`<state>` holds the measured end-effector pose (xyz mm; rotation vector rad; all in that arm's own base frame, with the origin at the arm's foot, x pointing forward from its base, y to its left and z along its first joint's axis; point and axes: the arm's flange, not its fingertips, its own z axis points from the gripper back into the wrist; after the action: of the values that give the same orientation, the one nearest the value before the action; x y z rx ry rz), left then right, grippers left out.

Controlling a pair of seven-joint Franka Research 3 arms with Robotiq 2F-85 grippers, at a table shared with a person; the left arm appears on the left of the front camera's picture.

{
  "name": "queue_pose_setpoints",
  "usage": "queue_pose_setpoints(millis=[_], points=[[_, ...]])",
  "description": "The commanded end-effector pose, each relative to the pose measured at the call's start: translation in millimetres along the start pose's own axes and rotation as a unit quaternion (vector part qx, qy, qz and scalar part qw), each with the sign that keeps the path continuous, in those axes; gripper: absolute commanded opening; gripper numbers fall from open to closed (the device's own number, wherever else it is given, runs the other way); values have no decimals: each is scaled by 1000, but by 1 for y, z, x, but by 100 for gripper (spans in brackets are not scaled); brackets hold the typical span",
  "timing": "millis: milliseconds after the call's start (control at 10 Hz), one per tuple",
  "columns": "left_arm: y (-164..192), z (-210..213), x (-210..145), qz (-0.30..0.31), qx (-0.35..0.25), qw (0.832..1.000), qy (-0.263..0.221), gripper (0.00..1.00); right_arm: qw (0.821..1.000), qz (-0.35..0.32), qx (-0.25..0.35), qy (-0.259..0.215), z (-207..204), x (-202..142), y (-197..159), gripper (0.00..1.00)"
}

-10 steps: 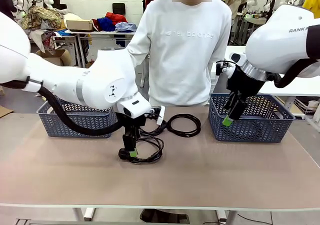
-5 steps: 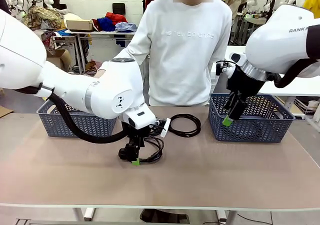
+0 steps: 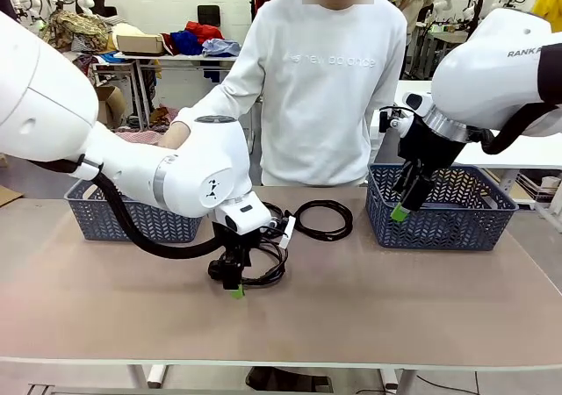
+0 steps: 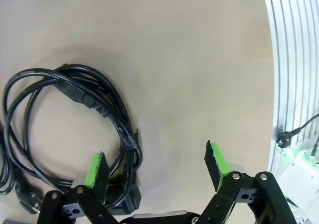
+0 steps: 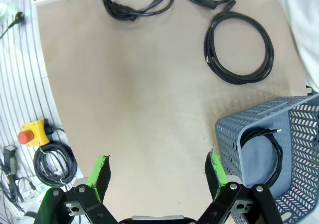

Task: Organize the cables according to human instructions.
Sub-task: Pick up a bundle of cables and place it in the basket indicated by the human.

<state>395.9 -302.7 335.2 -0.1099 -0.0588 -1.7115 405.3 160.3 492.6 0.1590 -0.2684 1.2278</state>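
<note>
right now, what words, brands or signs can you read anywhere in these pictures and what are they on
"RANKA": dark letters on the white shell of the right arm, front view.
"new balance": pale print across the chest of the person's sweatshirt; faint, so this is a best reading.
Small black mark on the left arm: a symbol, no letters.
Yellow box with a red button: no text I can read.

**Table** [image 3: 369, 316], near half, 4 to 8 o'clock from its middle: we find bare top, free passage.

**12 o'clock:** cables [image 3: 323, 220] lying flat in loose coils, low obstacles. A person [image 3: 334, 88] stands behind them.

**10 o'clock:** left basket [image 3: 105, 224], partly screened by the left arm [image 3: 176, 175]. The left gripper [image 3: 234, 283], jaws apart, is down at the nearest of the cables.

**2 o'clock:** right basket [image 3: 457, 228]. The right gripper [image 3: 402, 209], jaws apart, hangs just beside its near corner. We note a bare lane between this basket and the cables.
</note>
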Motion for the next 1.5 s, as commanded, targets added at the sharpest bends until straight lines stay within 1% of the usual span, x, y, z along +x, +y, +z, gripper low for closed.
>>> queue_pose_setpoints(millis=[0,700,1400], points=[[6,-4,2,1,-6,1000,-10,100,1000,0,0,1,1,3,-1,100],[24,-17,3,3,-30,1000,-11,100,1000,0,0,1,1,3,-1,100],[16,-24,7,3,-52,998,-19,100,1000,0,0,1,1,3,-1,100]])
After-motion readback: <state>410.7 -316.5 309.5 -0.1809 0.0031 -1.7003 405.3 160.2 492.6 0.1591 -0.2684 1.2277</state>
